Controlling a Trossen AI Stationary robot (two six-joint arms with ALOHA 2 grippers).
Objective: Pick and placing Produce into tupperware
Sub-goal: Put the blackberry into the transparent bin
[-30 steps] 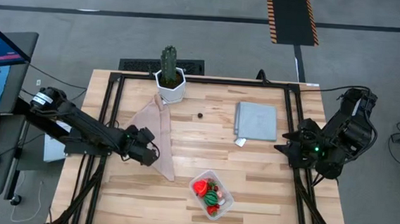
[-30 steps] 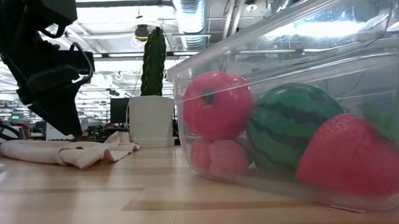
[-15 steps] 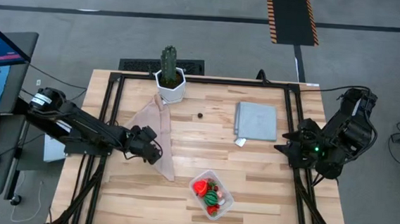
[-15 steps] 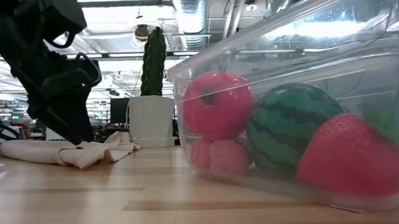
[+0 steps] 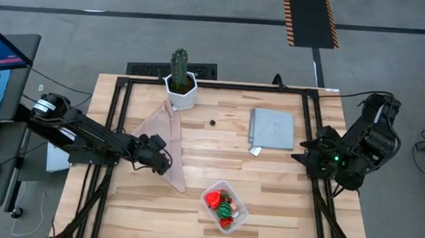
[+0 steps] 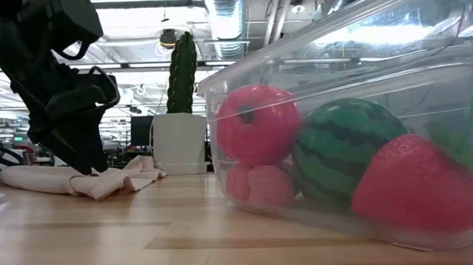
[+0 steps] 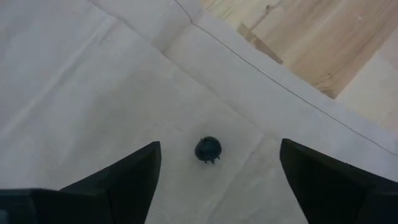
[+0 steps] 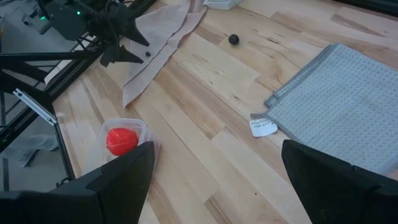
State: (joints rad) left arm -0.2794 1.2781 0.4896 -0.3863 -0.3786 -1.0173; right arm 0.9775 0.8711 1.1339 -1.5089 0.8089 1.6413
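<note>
While the right gripper (image 5: 301, 157) waited open, the left gripper (image 5: 166, 161) hovered
Its fingers (image 7: 127, 180) were spread over a dark berry (image 7: 208, 149) on the cloth (image 5: 167, 141)

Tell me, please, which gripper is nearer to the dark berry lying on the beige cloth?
The left. The left gripper hangs open right above the dark berry on the beige cloth; the right gripper waits across the table.

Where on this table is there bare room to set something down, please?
Bare wood lies between the beige cloth and grey mat, and right of the tupperware. It is crowded around the left gripper, open over a dark berry on the cloth.
</note>
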